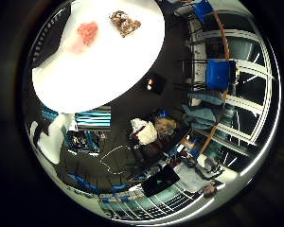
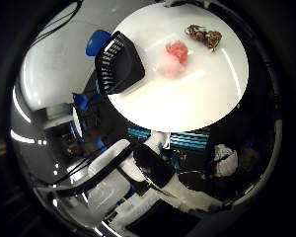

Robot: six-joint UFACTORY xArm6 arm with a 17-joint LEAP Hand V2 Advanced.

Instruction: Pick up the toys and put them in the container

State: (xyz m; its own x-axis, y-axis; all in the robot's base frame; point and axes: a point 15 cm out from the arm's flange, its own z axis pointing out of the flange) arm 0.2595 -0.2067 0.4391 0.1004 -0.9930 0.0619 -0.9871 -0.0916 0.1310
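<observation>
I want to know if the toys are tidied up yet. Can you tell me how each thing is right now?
Pink toy: lying on the white round table, not in the container.
Brown toy: lying on the table, apart from the pink toy, not picked up.
Black container: at the table's edge, no toy seen in it.
Hand: far from the toys, holding nothing that shows.

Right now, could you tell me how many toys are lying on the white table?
2. A pink toy lies near the middle of the white table, not far from the black container; a brown toy lies beyond it near the table's edge. None seems hidden.
</observation>
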